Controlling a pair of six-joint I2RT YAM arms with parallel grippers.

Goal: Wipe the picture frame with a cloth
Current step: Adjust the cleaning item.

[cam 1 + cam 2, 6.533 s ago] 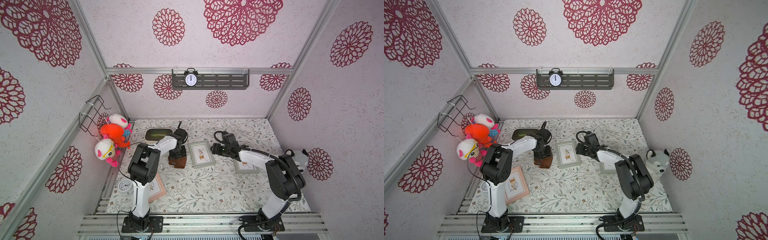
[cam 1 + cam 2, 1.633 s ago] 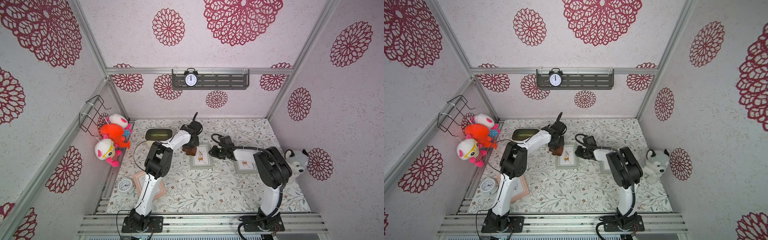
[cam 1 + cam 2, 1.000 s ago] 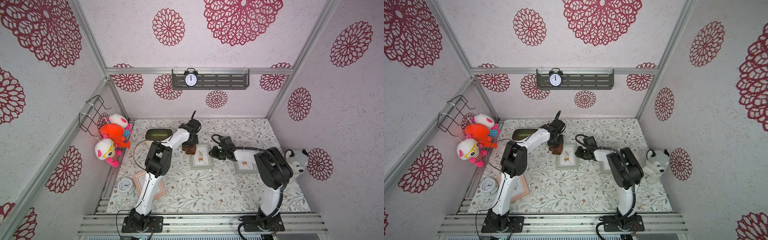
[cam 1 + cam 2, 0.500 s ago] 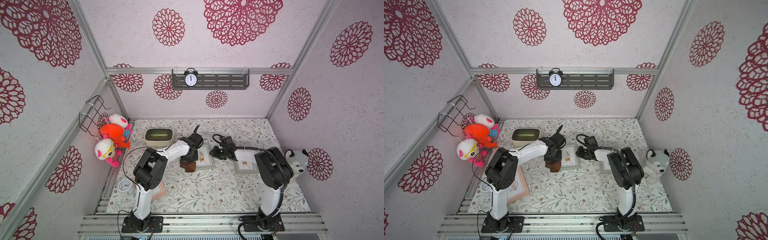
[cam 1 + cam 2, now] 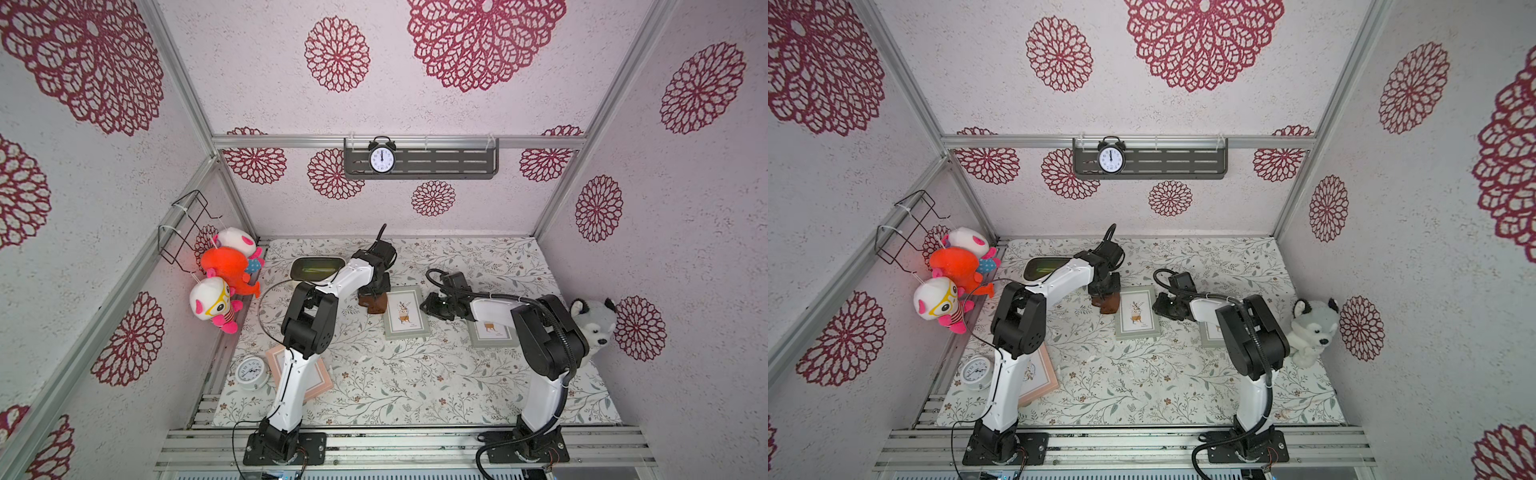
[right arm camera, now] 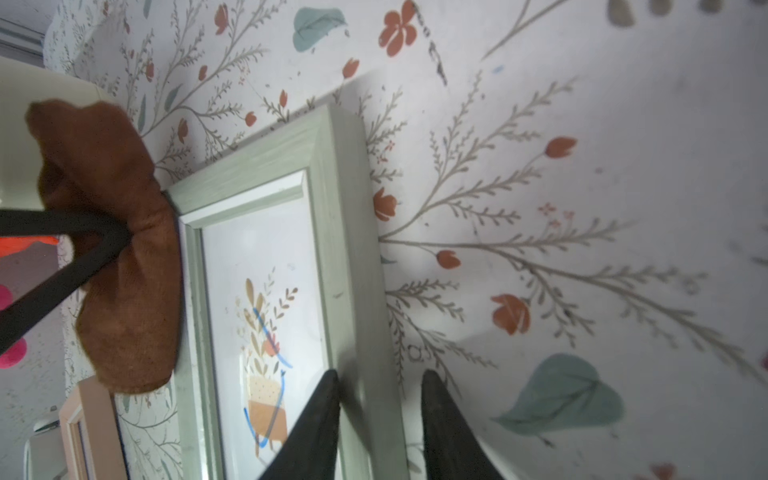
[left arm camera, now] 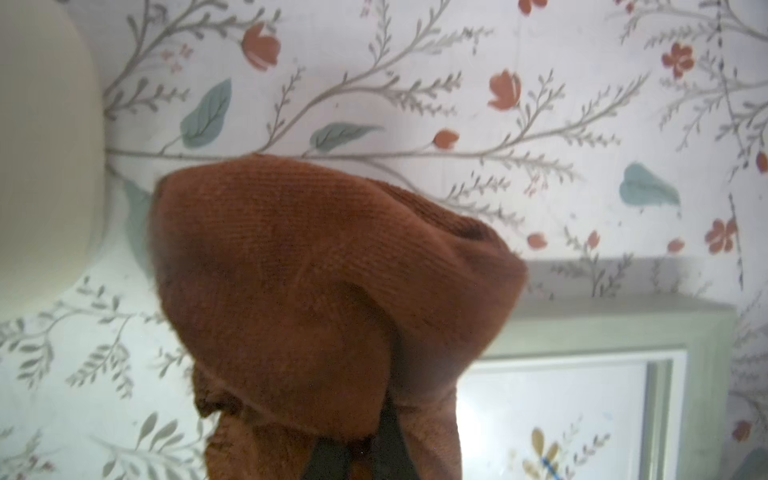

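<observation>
**Stroke back at corner, hold loosening**

Left pincer (image 7: 363,449), clamped on the cloth (image 5: 1109,305), has swung back to the ten o'clock corner of the picture frame (image 5: 1138,312) at tabletop (image 5: 1142,374) centre. Right pincer (image 6: 378,386) straddles the three o'clock rail, jaws opening. Blue scribble (image 6: 261,322) remains: wiping looks unfinished. Cloth folds hide the left fingertips.

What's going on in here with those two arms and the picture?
A two-armed robot is wiping a picture frame. Its left gripper is shut on a brown cloth, which sits against one side of the green frame lying flat on the table. The right gripper straddles the opposite side, jaws apart. Blue marks show on the glass.
</observation>
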